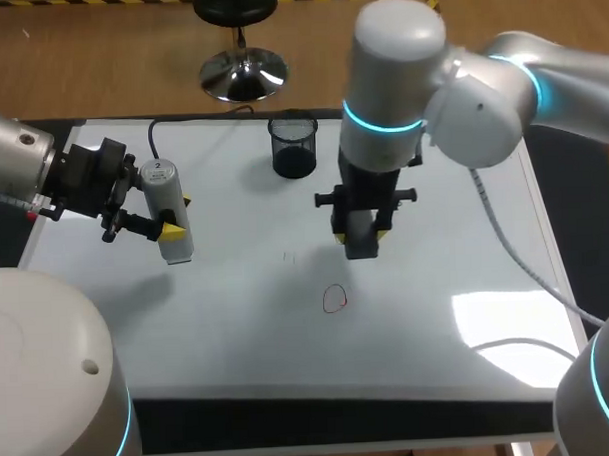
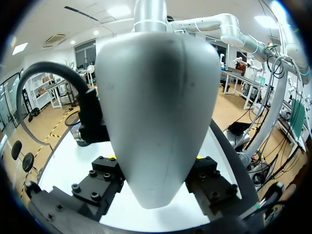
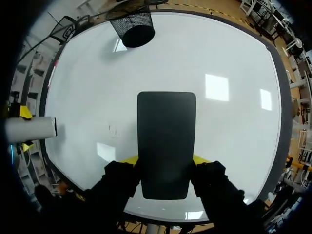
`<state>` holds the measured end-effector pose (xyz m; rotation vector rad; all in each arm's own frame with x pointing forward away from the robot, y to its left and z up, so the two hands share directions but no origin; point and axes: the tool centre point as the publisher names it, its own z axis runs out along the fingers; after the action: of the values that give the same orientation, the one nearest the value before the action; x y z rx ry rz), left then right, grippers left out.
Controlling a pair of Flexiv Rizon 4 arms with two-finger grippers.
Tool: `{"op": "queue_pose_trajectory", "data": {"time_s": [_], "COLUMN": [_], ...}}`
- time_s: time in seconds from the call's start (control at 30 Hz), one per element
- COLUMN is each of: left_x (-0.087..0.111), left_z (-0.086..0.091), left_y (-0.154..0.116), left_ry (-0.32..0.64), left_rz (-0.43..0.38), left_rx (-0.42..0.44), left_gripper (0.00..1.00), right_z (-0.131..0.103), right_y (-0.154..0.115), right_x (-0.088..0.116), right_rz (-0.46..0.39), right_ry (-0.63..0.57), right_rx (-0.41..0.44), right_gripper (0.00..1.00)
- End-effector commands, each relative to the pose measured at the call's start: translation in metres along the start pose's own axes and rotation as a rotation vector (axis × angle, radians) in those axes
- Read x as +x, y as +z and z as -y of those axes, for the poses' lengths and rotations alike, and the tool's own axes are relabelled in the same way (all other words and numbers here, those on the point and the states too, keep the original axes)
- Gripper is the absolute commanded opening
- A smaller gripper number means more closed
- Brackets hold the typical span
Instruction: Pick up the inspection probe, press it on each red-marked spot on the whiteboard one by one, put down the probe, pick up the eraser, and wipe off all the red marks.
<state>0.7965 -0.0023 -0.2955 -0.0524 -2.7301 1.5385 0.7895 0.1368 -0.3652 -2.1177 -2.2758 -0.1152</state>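
Observation:
The inspection probe (image 1: pixel 166 208), a pale grey cylinder with a black cable, hangs above the left part of the whiteboard (image 1: pixel 228 331). My left gripper (image 1: pixel 177 216) is shut on it. From the left wrist, the probe's body (image 2: pixel 158 112) fills the space between the fingers. The black eraser (image 1: pixel 360 236) is held over the board's middle, with my right gripper (image 1: pixel 362 229) shut on it. One red loop mark (image 1: pixel 334 299) lies on the board just in front of the eraser. In the right wrist view the eraser (image 3: pixel 165 144) hides the board below it, and the probe (image 3: pixel 29 129) shows off to one side.
A black mesh cup (image 1: pixel 294 145) stands at the back of the board, also seen ahead of the right gripper as the mesh cup (image 3: pixel 134 27). A faint grey trace (image 1: pixel 289 257) lies left of the eraser. The probe's cable (image 1: pixel 153 138) runs toward the back edge.

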Motion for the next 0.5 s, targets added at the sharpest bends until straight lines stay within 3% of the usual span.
{"op": "queue_pose_trajectory", "data": {"time_s": [0.03, 0.5], "left_x": [0.001, 0.001], "left_z": [0.001, 0.001], "left_y": [-0.001, -0.001], "left_ry": [0.002, 0.002], "left_rz": [0.001, 0.001], "left_rx": [0.000, 0.000], "left_gripper": [0.00, 0.00], "right_z": [0.011, 0.025], "right_y": [-0.012, -0.018], "right_x": [-0.024, -0.079], "right_rz": [-0.027, -0.017], "right_ry": [-0.007, 0.025], "right_rx": [-0.013, -0.023], "right_gripper": [0.00, 0.00]}}
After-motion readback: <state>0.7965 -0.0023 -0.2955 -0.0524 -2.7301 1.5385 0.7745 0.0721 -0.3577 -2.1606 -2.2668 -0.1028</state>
